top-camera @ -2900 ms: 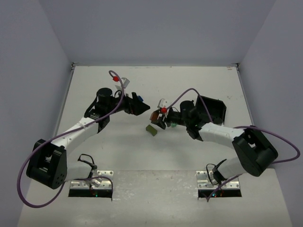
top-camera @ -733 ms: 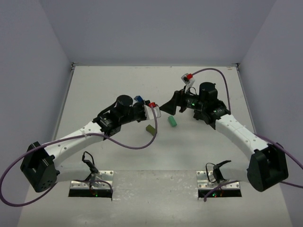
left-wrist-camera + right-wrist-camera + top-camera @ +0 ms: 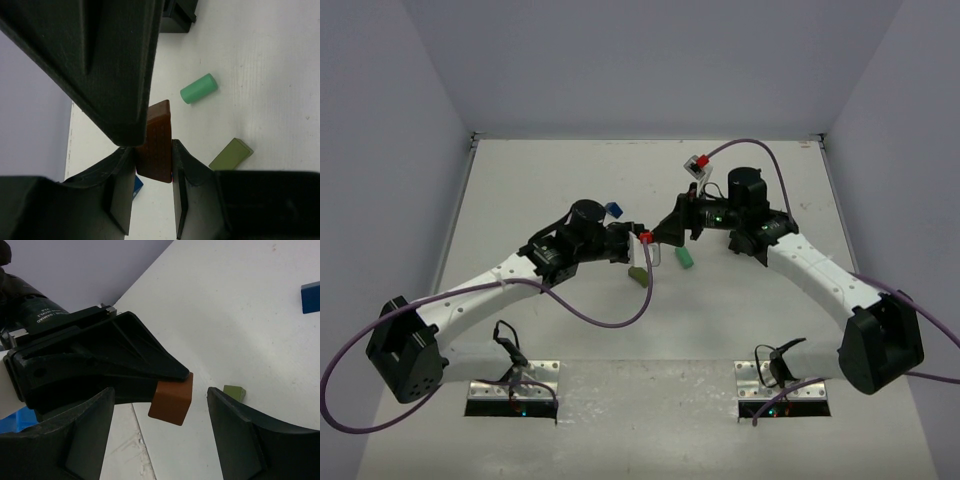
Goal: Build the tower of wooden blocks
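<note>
Left hand (image 3: 154,167) grips brown-orange block (image 3: 157,130) — right hand (image 3: 159,392), wide, seemingly straddles its end.

White-and-black arms (image 3: 485,285), purple cables (image 3: 752,141)

top view looks down from above and behind over the whole table (image 3: 570,180); both wrist views sit close (facing each other), sharing the brown-orange block (image 3: 156,142) and olive block (image 3: 231,154).
</note>
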`<state>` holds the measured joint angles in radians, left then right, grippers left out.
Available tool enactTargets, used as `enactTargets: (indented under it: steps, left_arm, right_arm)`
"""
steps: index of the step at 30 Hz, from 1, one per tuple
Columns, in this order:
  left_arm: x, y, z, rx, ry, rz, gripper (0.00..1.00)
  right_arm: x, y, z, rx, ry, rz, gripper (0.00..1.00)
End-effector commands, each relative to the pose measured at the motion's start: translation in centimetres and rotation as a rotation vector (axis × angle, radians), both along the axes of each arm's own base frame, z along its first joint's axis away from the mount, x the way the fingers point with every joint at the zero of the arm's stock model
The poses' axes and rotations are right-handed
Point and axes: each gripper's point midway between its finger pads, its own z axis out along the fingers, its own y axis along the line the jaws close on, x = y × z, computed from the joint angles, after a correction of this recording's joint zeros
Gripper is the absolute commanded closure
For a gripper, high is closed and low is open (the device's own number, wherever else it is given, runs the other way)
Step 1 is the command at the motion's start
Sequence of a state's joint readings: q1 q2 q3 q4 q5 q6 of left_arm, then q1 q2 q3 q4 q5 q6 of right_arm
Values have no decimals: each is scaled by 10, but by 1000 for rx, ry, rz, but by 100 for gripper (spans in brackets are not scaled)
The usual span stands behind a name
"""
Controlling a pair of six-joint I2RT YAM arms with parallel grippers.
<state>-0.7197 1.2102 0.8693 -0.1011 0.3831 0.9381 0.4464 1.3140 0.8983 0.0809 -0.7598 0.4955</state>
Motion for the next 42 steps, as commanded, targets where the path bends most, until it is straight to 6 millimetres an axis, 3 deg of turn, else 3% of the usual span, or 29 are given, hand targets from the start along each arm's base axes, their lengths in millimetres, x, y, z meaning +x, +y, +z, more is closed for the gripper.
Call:
enactTargets:
  steps: [1, 6, 10, 14, 17, 19, 21, 25, 28, 29, 38, 42]
  left_arm:
    - [-1, -10, 36, -60, -77, -46, 100]
    - [-1, -11, 39, -65, -78, -42, 100]
    - [0, -11, 38, -67, -70, -39, 100]
    - [3, -11, 42, -80, -72, -18, 99]
    - [6, -10, 45, -89, -76, 2, 98]
    - [7, -10, 47, -97, -74, 13, 96]
    - [7, -10, 48, -104, -69, 20, 86]
    - [5, -10, 47, -117, -55, 16, 53]
    - [4, -10, 46, -134, -32, 34, 8]
    - [5, -9, 47, -145, -18, 50, 0]
    - [12, -2, 51, -279, 68, 193, 0]
    - [38, 27, 84, -619, 197, 543, 0]
  right_arm:
    - [12, 1, 9, -24, -52, -36, 32]
    - [8, 7, 5, -31, -44, -3, 40]
    - [6, 11, 7, -18, -52, 16, 54]
    - [3, 16, 7, -15, -43, 44, 61]
    - [2, 16, 7, -18, -43, 49, 77]
    - [1, 15, 7, -18, -45, 48, 100]
    - [3, 14, 7, -23, -60, 34, 100]
    - [7, 11, 8, -28, -93, -1, 100]
    - [18, 4, 8, -33, -136, -93, 100]
    - [22, 1, 10, -35, -155, -124, 100]
    - [53, -36, 12, -109, -286, -391, 100]
    - [51, -46, -1, -106, -375, -418, 100]
